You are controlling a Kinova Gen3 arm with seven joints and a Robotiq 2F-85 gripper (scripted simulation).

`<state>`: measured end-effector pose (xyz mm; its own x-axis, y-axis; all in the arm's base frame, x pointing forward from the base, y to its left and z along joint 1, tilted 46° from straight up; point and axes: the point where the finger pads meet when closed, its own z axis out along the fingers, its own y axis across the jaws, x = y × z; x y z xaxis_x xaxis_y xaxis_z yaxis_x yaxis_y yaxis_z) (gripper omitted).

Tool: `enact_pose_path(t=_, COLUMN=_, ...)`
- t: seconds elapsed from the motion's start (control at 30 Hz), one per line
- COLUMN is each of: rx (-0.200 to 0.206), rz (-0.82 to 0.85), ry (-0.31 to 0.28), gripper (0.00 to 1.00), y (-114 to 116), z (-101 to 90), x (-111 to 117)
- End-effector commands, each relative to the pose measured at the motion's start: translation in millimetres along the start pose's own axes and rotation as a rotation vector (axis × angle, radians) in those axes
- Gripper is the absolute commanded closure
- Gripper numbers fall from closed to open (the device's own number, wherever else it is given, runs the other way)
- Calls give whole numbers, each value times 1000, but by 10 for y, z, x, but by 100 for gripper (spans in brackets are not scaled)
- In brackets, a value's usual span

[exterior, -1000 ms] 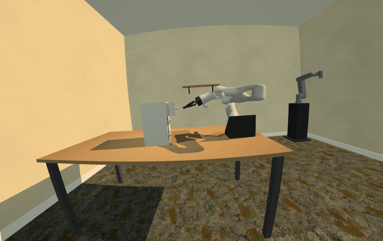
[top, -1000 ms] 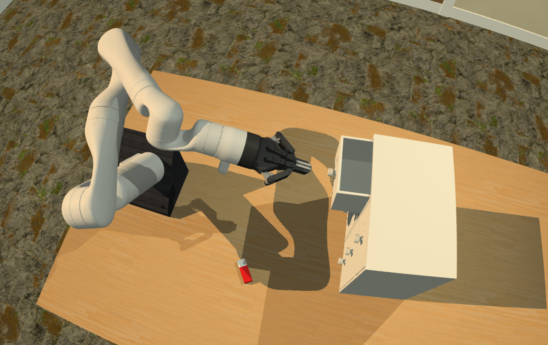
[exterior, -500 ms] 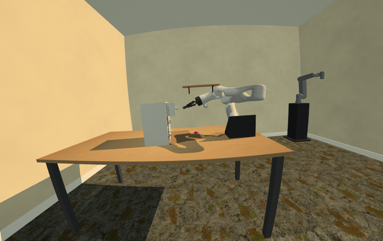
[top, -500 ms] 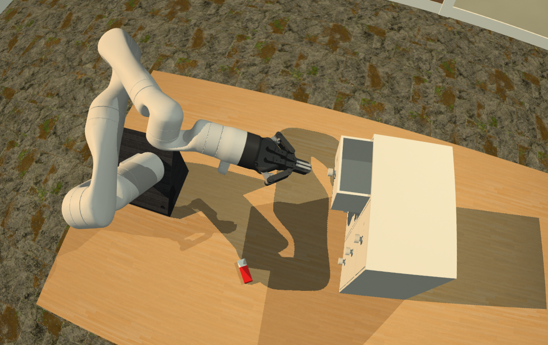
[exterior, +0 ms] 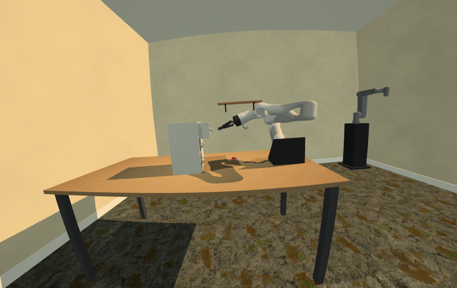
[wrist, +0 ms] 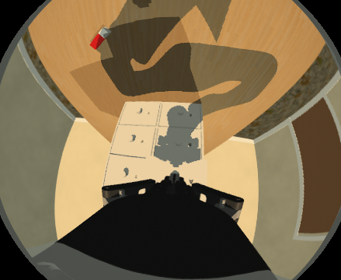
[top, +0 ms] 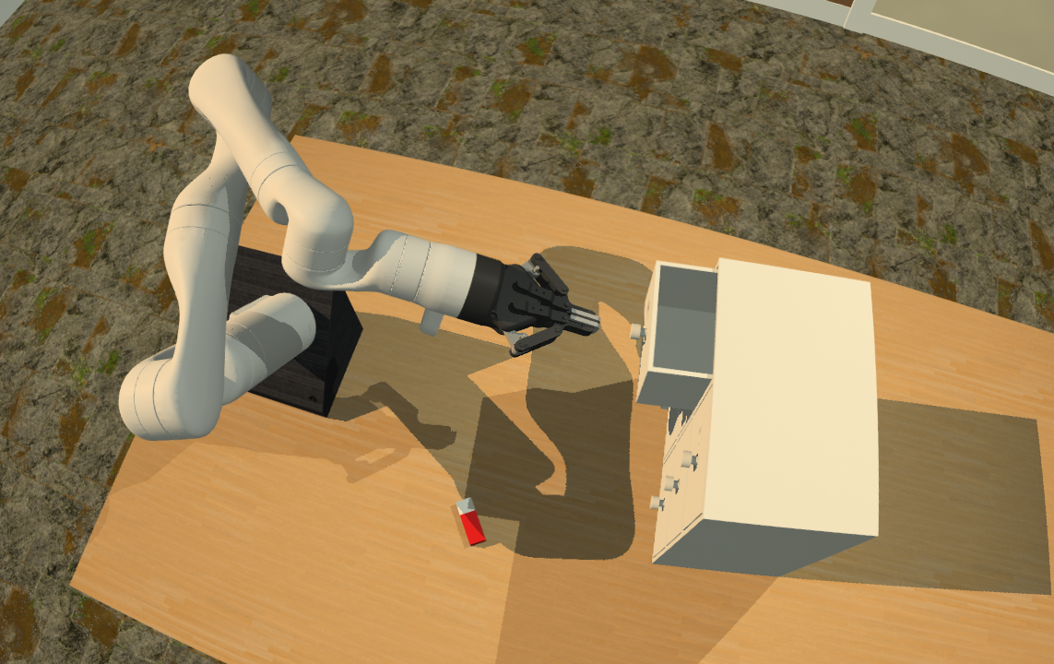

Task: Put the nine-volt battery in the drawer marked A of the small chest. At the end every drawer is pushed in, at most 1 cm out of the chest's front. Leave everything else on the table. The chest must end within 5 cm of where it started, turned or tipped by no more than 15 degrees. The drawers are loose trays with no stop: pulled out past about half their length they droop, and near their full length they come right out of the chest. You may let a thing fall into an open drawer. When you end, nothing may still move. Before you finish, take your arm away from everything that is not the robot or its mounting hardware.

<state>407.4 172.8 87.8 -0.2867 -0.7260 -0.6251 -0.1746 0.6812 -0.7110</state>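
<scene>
Standing on the wooden table [top: 332,528] [exterior: 194,189], the small pale chest [top: 794,396] [exterior: 185,148] [wrist: 139,140] is upright, its knobbed drawer fronts facing the robot. In front of those fronts, across the table, rises the white arm [top: 204,280] [exterior: 287,113] on a black base [top: 340,355] [exterior: 294,152], reaching toward the chest above the tabletop. At its end the black gripper [top: 584,320] [exterior: 220,128] [wrist: 174,179] points slightly downward, its fingers closed fully together with nothing between them, near the open drawer's knob [top: 636,332] [exterior: 210,130] but apart from it. That upper drawer [top: 650,387] [exterior: 204,130] sticks out of the chest; its letter cannot be read. Smallest but for the knob, the red-and-grey nine-volt battery [top: 471,525] [exterior: 235,158] [wrist: 97,41] lies on the table, outside the chest and well apart from the gripper.
</scene>
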Motion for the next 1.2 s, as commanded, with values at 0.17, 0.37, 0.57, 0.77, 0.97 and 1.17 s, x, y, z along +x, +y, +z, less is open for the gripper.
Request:
enact_pose_path(t=0.17, rx=0, rz=1, ry=0, gripper=100, y=-1, z=32, x=-15)
enact_pose_path(t=0.37, rx=0, rz=1, ry=0, gripper=100, y=-1, z=67, x=-27)
enact_pose_path(t=0.57, rx=0, rz=1, ry=0, gripper=100, y=-1, z=114, x=-44)
enact_pose_path(t=0.77, rx=0, rz=1, ry=0, gripper=100, y=-1, z=186, x=-71)
enact_pose_path(t=0.97, rx=0, rz=1, ry=0, gripper=100, y=-1, z=242, x=-91)
enact_pose_path(t=1.17, rx=0, rz=1, ry=0, gripper=100, y=-1, z=339, x=-126)
